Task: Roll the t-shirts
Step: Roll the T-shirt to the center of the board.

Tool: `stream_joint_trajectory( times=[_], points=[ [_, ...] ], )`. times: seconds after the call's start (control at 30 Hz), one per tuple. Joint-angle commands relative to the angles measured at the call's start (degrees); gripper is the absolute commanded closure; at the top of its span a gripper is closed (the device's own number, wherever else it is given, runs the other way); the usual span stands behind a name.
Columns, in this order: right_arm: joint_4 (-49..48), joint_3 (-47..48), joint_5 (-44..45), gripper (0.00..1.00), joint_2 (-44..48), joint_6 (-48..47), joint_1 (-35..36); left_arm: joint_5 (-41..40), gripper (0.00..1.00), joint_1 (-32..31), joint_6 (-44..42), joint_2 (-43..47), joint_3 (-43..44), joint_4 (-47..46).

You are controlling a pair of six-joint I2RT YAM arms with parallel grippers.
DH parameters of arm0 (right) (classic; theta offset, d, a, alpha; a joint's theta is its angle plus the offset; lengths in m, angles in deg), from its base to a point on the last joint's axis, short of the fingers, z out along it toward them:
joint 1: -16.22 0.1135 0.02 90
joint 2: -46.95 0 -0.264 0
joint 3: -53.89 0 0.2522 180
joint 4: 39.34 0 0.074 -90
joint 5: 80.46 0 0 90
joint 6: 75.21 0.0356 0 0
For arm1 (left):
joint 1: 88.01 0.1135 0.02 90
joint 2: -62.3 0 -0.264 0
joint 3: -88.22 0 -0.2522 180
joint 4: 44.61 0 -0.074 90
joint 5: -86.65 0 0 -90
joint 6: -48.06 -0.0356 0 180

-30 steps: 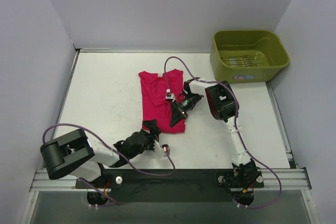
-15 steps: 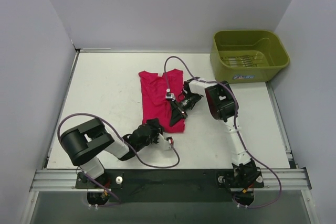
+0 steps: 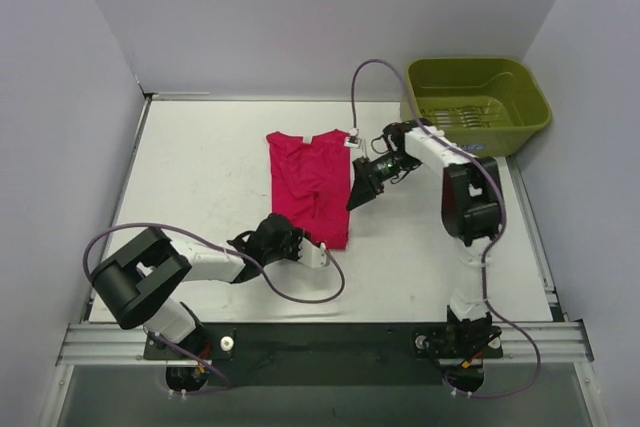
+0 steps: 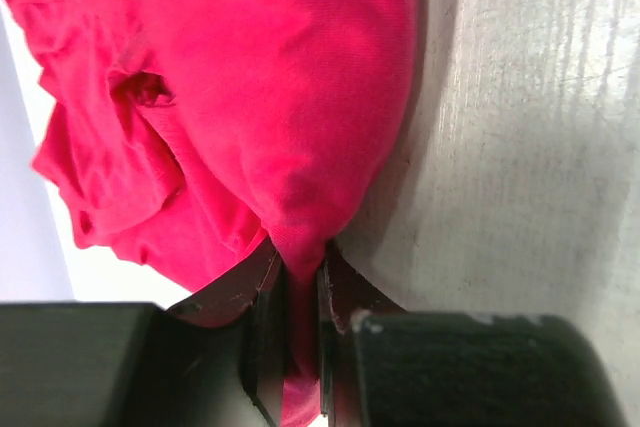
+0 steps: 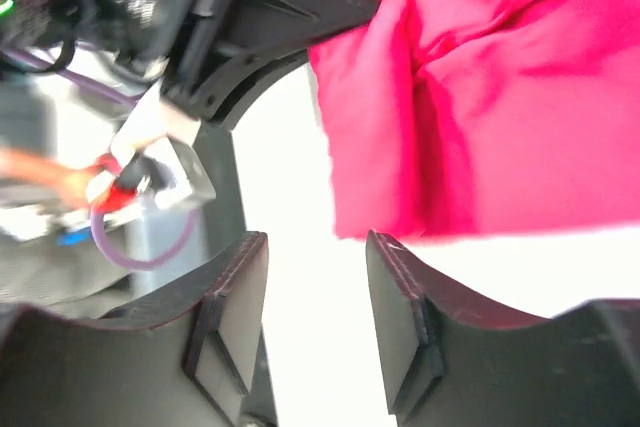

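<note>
The magenta-red t-shirt (image 3: 310, 187) lies folded lengthwise into a tall strip on the white table (image 3: 200, 167), neck end at the back. My left gripper (image 3: 292, 241) is at the shirt's near hem. In the left wrist view the left gripper (image 4: 297, 259) is shut on a pinch of the t-shirt (image 4: 250, 77), and the cloth bulges beyond the jaws. My right gripper (image 3: 358, 193) hangs just off the shirt's right edge. In the right wrist view the right gripper (image 5: 315, 243) is open with nothing between its pads, and the t-shirt (image 5: 480, 117) lies past its tips.
An olive-green plastic bin (image 3: 475, 102) stands at the back right corner, with a wire rack and a label inside. The left arm's black gripper body (image 5: 250, 17) shows in the right wrist view near the shirt's hem. Grey walls close in the table on three sides.
My right gripper has let go of the shirt, opened, and swung back and to the right off the cloth. My left gripper has moved onto the near hem and shut on it.
</note>
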State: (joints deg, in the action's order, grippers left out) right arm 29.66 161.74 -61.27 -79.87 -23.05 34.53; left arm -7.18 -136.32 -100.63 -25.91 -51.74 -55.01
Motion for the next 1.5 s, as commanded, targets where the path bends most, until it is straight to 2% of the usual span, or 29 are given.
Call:
stream_joint_trajectory(
  times=[0.0,0.07,0.1,0.13,0.17,0.2,0.23,0.27,0.3,0.37,0.5,0.73,1.13,1.2,1.27,1.3,1.43,1.47],
  points=[
    [-11.49,-7.13,4.96,0.54,15.88,-0.84,-3.10,8.92,0.82,1.82,5.17,1.54,2.62,16.95],
    [-19.95,-18.71,9.69,0.52,26.68,-1.09,-2.93,13.84,0.82,3.05,5.52,2.33,4.03,21.78],
    [-29.74,-23.37,11.55,0.51,30.72,-1.87,-2.58,15.07,0.82,3.40,5.87,2.77,4.39,22.75],
    [-35.58,-27.94,14.53,0.50,39.55,-2.84,-1.79,19.26,0.82,4.62,5.70,3.12,5.52,24.67],
    [-42.43,-40.34,16.99,0.45,44.16,-4.07,-0.30,20.35,0.82,4.89,5.52,3.13,6.23,27.04],
    [-56.07,-46.21,21.11,0.41,48.82,-4.95,1.02,20.88,0.81,4.90,5.26,2.78,6.85,28.28],
    [-62.04,-52.53,23.06,0.38,56.00,-6.35,2.51,21.41,0.81,5.16,5.09,2.51,8.24,30.29],
    [-65.84,-60.34,25.00,0.33,58.60,-9.06,6.61,23.24,0.81,5.94,4.91,2.16,8.61,31.01],
    [-72.58,-63.81,30.06,0.30,60.54,-11.09,8.66,23.87,0.81,6.21,4.30,1.98,9.13,31.71],
    [-79.56,-67.87,32.47,0.21,63.27,-7.44,11.39,26.14,0.81,7.52,3.77,1.37,10.88,34.61],
    [-82.56,-71.05,33.97,0.18,62.93,-9.08,19.72,28.87,0.81,9.11,4.20,0.23,13.61,38.13],
    [-91.80,-72.20,41.53,0.18,57.23,-8.47,27.47,30.03,0.81,9.82,4.47,-0.48,14.76,39.54],
    [-101.64,-70.18,46.11,0.17,42.21,-9.88,29.42,35.04,0.81,11.14,7.19,0.14,16.43,41.92],
    [-100.60,-68.25,45.67,0.23,40.53,-9.62,29.24,35.56,0.81,11.40,7.02,0.14,16.43,42.09],
    [-96.49,-66.15,44.88,0.34,39.99,-9.62,28.98,36.52,0.81,12.27,7.45,-0.12,17.04,42.36],
    [-94.29,-65.26,43.57,0.45,39.90,-10.49,28.72,37.05,0.81,12.80,7.72,-0.65,17.57,42.88],
    [-84.00,-62.27,42.42,0.67,40.86,-9.71,28.19,38.90,0.81,15.09,7.55,-1.97,20.47,46.22],
    [-81.55,-61.92,42.42,0.70,41.22,-9.44,28.19,39.43,0.81,15.44,6.85,-2.06,21.00,46.75]
  ],
)
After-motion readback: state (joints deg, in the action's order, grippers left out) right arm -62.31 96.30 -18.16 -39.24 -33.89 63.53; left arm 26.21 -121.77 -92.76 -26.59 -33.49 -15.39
